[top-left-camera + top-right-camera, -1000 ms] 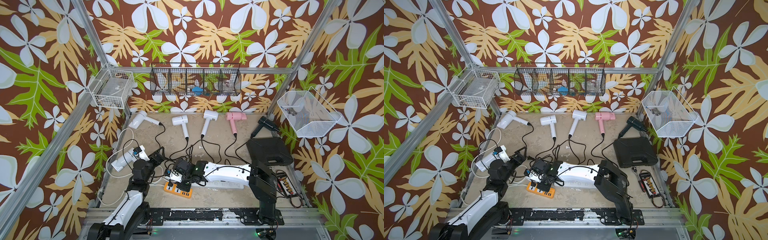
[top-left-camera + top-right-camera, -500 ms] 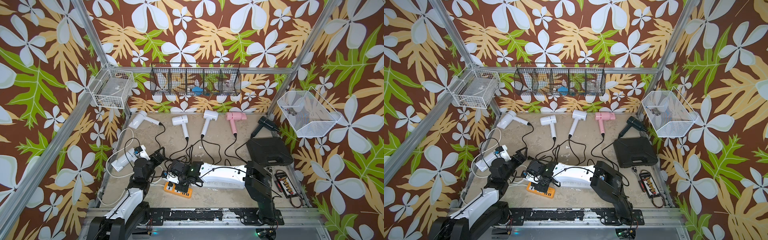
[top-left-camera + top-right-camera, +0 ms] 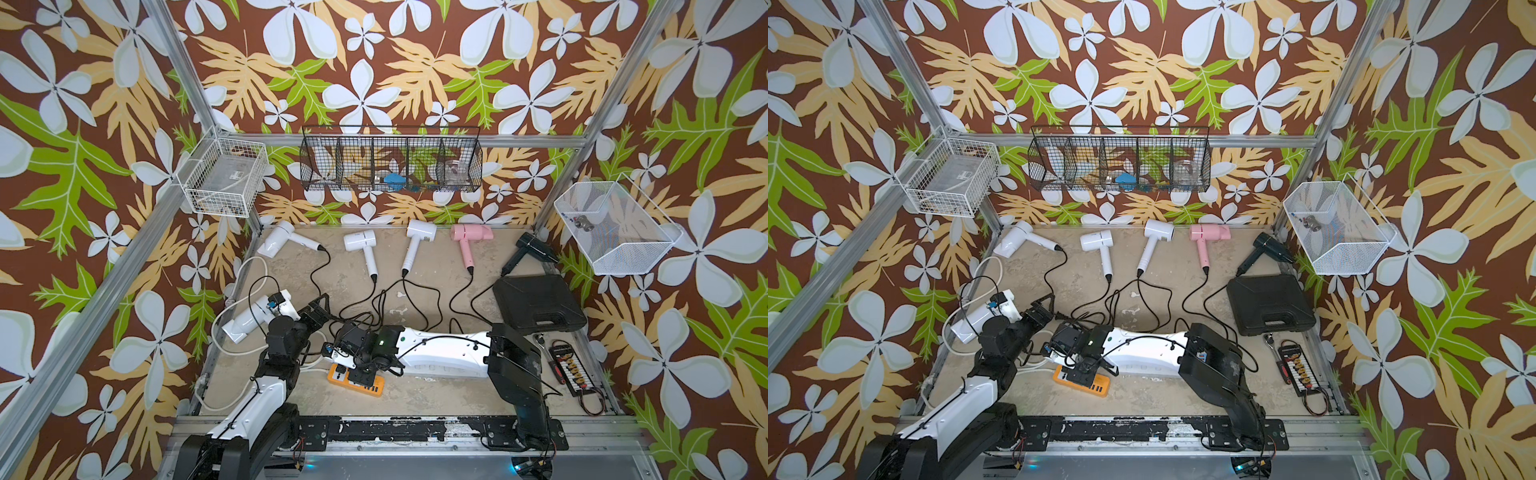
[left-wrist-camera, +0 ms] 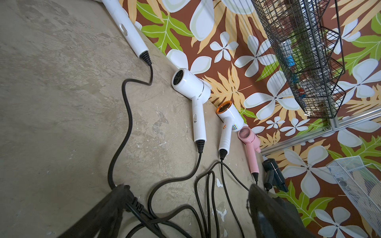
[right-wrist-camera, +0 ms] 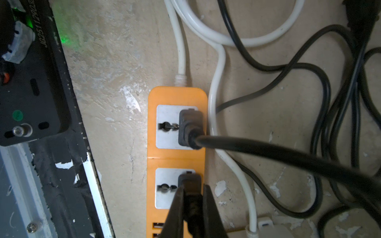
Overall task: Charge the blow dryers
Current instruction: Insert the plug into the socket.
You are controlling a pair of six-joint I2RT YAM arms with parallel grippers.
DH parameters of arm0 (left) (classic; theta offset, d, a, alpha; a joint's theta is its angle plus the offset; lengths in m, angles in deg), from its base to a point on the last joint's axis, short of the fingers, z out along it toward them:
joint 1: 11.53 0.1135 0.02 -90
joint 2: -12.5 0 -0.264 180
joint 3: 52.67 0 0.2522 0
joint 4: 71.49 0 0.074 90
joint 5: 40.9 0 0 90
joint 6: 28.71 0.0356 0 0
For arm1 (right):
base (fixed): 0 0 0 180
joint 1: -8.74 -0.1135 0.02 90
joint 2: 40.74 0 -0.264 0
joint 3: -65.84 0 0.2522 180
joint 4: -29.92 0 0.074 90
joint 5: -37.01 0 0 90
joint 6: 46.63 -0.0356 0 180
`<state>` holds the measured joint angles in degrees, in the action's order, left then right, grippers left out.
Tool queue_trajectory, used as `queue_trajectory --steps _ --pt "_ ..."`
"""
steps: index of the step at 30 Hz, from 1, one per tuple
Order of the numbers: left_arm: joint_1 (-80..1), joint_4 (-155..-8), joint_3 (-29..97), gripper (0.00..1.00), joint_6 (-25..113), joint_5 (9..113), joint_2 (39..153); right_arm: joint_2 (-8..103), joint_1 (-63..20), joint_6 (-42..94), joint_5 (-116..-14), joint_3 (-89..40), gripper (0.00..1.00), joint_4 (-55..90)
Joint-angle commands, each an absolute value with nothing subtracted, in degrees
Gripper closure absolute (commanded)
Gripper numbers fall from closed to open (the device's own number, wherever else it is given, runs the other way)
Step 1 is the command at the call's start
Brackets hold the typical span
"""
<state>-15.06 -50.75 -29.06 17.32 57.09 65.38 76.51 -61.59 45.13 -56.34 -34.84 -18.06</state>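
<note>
Five blow dryers lie along the back wall in both top views: white ones (image 3: 282, 243) (image 3: 360, 245) (image 3: 417, 243), a pink one (image 3: 469, 237) and a black one (image 3: 532, 249). Another white blow dryer (image 3: 249, 320) lies at the left edge. Their black cords run to the middle. My right gripper (image 5: 191, 197) is shut on a black plug (image 5: 189, 180) at the second socket of the orange power strip (image 5: 177, 94). Another plug (image 5: 190, 127) sits in the first socket. My left gripper (image 4: 187, 197) hangs open over tangled cords (image 4: 208, 197), holding nothing.
A white power strip (image 3: 440, 368) lies under my right arm. A black case (image 3: 538, 301) and a tool set (image 3: 571, 368) lie at the right. Wire baskets (image 3: 390, 160) (image 3: 224, 176) (image 3: 615, 228) hang on the walls. A thick white cable (image 5: 218, 86) loops beside the orange strip.
My right wrist has come down and turned a little over the orange strip, and its elbow has sunk slightly. The left arm has hardly moved.
</note>
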Motion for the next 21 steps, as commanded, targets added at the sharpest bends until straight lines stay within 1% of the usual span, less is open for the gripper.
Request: queue_trajectory --steps 1,8,21 --pt "-14.9 -50.0 -28.5 0.07 18.3 56.8 65.6 81.2 -61.7 45.8 -52.0 -33.7 1.00 -23.7" --pt "-15.0 -50.0 -28.4 0.07 18.3 57.0 65.7 81.3 -61.9 45.8 -50.0 -32.3 1.00 -24.1" --pt "-14.9 -50.3 -28.3 0.07 18.6 56.7 65.2 80.4 -62.6 46.0 -48.9 -35.6 1.00 -24.6"
